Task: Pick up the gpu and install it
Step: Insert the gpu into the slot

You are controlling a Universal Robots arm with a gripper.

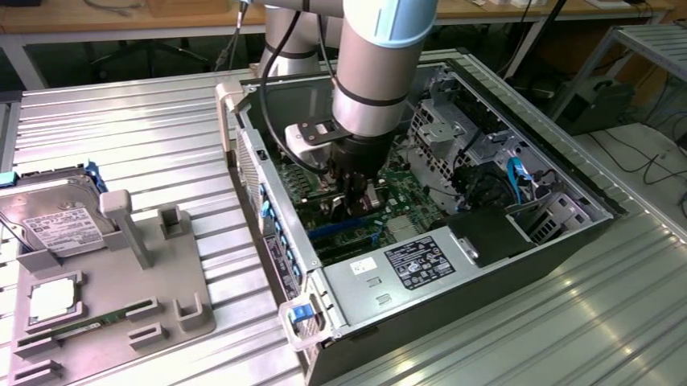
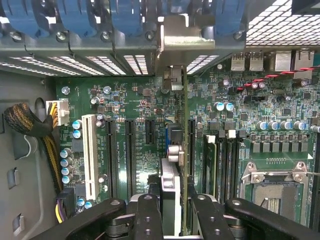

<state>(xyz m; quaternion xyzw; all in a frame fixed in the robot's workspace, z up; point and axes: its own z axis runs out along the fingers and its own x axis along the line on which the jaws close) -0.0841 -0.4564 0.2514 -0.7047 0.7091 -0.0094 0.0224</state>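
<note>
hand [image 2: 172, 210] clenched on the gpu [image 2: 185, 150], card held edge-on and upright inside the open computer case [image 1: 536, 241] over the motherboard [image 2: 135, 145] slots, silver bracket [image 2: 180, 40] up at the case's rear slot wall.

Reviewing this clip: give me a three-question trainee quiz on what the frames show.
1. True or false: the gripper is shut on the gpu.
2. Where is the gpu? A) on the grey tray B) edge-on above the motherboard inside the computer case
3. Fill in: the hard drive rests on the grey ____.

Key: 1 true; 2 B; 3 tray.
</note>
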